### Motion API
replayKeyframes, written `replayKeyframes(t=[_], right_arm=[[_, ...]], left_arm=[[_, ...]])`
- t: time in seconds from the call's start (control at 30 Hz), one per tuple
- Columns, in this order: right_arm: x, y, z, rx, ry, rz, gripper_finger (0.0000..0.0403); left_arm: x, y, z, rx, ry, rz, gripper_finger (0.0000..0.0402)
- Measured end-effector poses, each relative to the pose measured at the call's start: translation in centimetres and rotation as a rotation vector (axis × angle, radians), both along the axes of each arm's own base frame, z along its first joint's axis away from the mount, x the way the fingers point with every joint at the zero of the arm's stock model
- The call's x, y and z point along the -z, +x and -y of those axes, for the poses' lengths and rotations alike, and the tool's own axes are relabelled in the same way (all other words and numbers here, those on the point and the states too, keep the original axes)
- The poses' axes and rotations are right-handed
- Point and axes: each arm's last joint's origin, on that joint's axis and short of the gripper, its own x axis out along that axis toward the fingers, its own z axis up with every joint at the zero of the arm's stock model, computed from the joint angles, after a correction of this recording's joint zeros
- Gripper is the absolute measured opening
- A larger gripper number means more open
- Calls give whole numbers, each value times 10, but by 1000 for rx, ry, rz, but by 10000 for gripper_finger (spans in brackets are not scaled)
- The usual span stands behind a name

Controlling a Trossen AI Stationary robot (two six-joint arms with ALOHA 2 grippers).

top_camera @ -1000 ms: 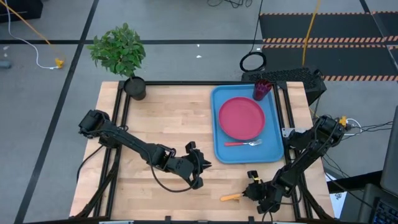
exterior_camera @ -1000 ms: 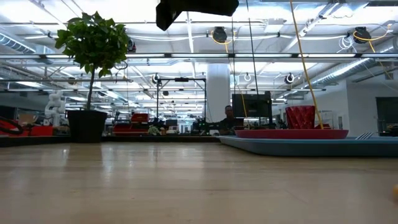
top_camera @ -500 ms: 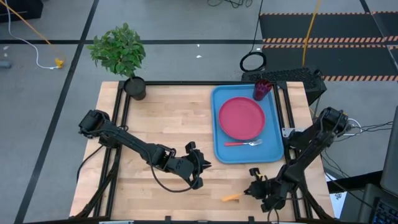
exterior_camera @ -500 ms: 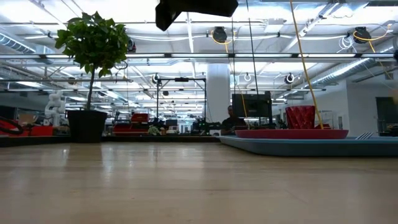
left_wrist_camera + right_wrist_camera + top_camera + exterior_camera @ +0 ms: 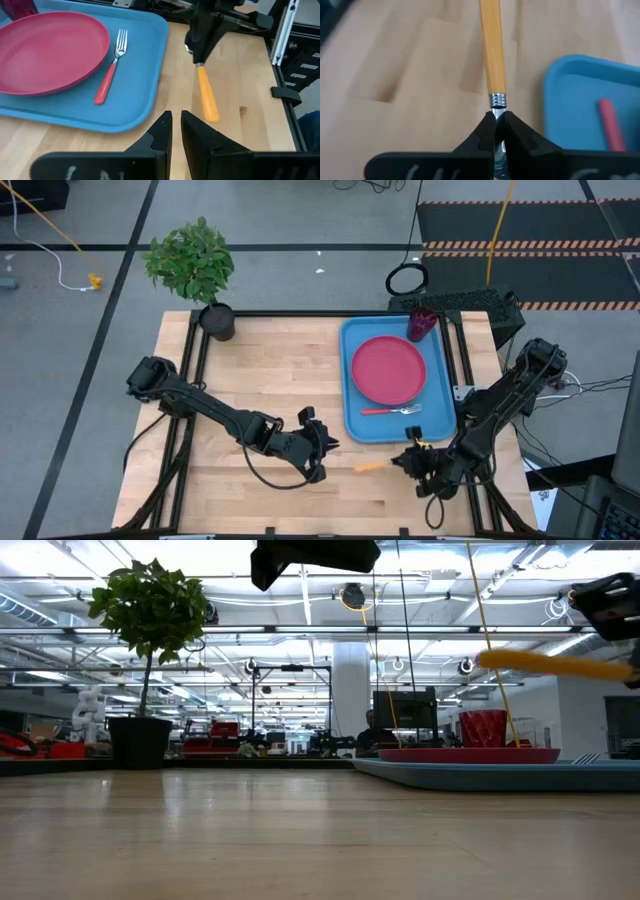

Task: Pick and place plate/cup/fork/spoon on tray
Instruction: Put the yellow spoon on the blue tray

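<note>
On pale wooden surface: blue tray bearing plate, cup, fork. Just off tray's near edge, right claw clamped on orange-handled spoon, lifted. Left claw nearby, nearly closed, empty. Potted plant at far corner; workshop hall behind.

You won't find any text, label, brand, number or sign here that can be read. The pale scrawled marks on the dark gripper bodies in both wrist views are blurred past reading, and the shelves and machines in the room behind the desk in the low view are too small for you to make out any lettering.
</note>
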Motion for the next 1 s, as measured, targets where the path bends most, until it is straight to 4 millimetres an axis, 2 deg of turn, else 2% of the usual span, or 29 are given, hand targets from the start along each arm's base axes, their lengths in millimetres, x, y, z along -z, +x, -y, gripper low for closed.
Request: replayKeyframes(t=[0.33, 0.57, 0.83, 1.0], right_arm=[[-5, 9, 38, 88, -137, -90, 6], [-1, 12, 58, 169, -196, -170, 6], [17, 12, 79, 229, -162, -264, 6], [25, 13, 84, 237, -99, -278, 6]], left_arm=[[0, 7, -20, -45, 13, -2, 40], [0, 12, -33, -71, 29, -5, 40], [0, 15, -44, -85, 50, -9, 40], [0, 16, -48, -94, 53, -10, 40]])
